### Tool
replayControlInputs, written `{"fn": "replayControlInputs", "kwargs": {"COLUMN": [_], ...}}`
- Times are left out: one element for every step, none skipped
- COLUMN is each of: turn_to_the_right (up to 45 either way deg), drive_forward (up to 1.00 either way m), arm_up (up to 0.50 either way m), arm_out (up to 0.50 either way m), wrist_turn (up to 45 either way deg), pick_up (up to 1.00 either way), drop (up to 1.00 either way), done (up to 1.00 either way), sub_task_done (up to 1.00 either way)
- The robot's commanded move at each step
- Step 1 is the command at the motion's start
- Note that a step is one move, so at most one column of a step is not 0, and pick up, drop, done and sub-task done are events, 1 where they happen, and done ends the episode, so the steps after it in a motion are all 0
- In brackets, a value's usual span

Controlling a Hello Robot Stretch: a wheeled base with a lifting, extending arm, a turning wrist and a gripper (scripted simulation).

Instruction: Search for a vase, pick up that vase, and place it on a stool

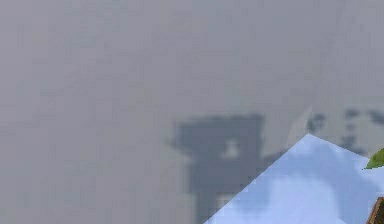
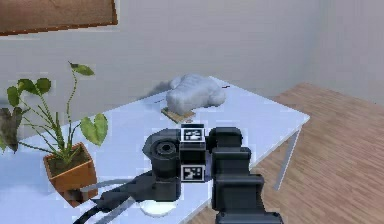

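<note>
Pick stage, I'd say: fingers (image 2: 112, 192) by a small white round thing (image 2: 155, 208) at the counter's (image 2: 250, 115) near edge, maybe the vase. Can't tell if anything's held. Lift and placing both left.

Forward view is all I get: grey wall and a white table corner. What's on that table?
Observer: A potted plant stands on the white table.
Operator: Anything else?
Observer: A whitish lumpy thing lies farther out; I can't tell what it is.
Operator: Where's the gripper?
Observer: The gripper shows by the potted plant, a white round thing near it, so I can't tell whether it holds anything.
</note>
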Motion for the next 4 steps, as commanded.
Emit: {"fn": "replayControlInputs", "kwargs": {"turn_to_the_right": [0.0, 0.0, 0.0, 0.0], "drive_forward": [0.00, 0.00, 0.00, 0.00], "arm_up": [0.00, 0.00, -0.30, 0.00], "arm_out": [0.00, 0.00, 0.00, 0.00], "wrist_turn": [45.0, 24.0, 0.0, 0.0], "pick_up": [0.00, 0.00, 0.00, 1.00], "drop": [0.00, 0.00, 0.00, 0.00], "done": [0.00, 0.00, 0.00, 0.00], "sub_task_done": [0.00, 0.00, 0.00, 0.00]}}
